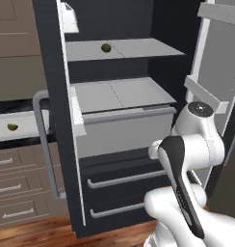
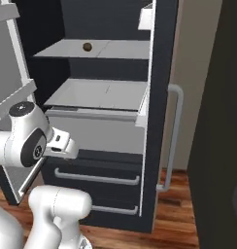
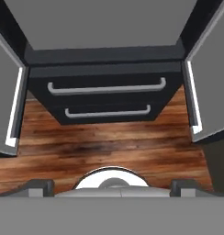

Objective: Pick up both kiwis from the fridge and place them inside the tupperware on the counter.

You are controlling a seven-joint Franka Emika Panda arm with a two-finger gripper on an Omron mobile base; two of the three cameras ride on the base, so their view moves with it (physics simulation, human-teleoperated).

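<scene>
The black fridge [image 1: 52,72] stands open. A dull brown kiwi [image 1: 106,47] lies on its upper grey shelf [image 1: 138,48], and the right base view shows the same kiwi [image 2: 87,46]. On the counter [image 1: 18,107] at the far left sits the white tupperware [image 1: 28,123] with the yellow-green kiwi [image 1: 12,127] inside it. My gripper [image 3: 112,186] is open and holds nothing. Its fingertips [image 3: 40,186] stand wide apart, pointing down at the fridge's bottom drawers [image 3: 104,87] and the wooden floor. The folded arm [image 1: 187,154] is low in front of the fridge, well below the brown kiwi.
Both fridge doors are swung wide, with white bins [image 1: 206,94] on the right door and a grey bar handle [image 1: 42,144] on the left one. A grey crisper drawer [image 1: 124,120] juts out under the lower shelf. Tan drawers [image 1: 16,188] sit under the counter.
</scene>
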